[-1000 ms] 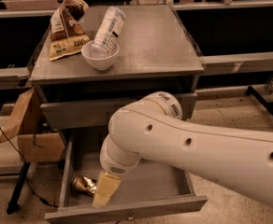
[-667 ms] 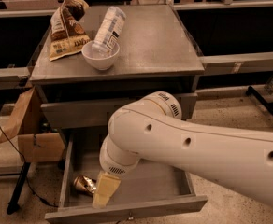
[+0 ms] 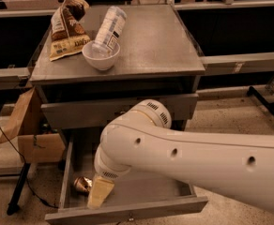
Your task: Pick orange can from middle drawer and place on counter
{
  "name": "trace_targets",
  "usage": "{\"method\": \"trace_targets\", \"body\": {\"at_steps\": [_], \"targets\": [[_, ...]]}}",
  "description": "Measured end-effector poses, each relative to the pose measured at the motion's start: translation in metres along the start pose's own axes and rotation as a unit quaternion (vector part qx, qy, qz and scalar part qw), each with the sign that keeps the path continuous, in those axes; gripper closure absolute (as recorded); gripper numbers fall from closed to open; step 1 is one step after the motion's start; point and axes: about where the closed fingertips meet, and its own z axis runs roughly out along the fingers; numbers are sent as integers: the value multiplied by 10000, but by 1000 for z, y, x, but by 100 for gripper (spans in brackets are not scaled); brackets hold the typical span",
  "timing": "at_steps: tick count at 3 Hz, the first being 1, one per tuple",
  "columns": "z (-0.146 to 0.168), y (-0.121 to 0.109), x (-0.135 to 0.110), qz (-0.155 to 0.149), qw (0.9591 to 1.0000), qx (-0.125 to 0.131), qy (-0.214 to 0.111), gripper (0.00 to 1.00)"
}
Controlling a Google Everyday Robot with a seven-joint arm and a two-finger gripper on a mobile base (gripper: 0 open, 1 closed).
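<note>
**Q:** Which are the large elements here?

**A:** A white arm enters from the right edge and crosses the lower half of the view, bending down at its wrist. Behind it stands a grey metal bench, seen from above. The drawer below it is pulled out toward the camera, and its flat floor is bare on the right side. A partly open drawer sits above it, directly under the bench top. A cardboard box stands on the floor to the left of the cabinet.

**Q:** What lies on the bench?

**A:** Three things, all on its left side. A crumpled brown bag is furthest left. Just beside it a clear bottle lies tilted, with its lower end resting in a white bowl.

**Q:** Where are the jaws and the can?

**A:** The jaws point down into the drawer's front left corner. The can lies on the drawer floor at their immediate left. Whether the jaws are open or closed cannot be told, but they do not grip the can.
</note>
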Motion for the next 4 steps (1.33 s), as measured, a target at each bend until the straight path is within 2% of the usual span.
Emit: {"method": "trace_targets", "body": {"at_steps": [2,3,4], "targets": [[170,-28,-4,203,9995,-241,67,0],[254,-39,-10,242,9987,-329,307,0],[286,-21,-13,89,9978,-457,462,0]]}}
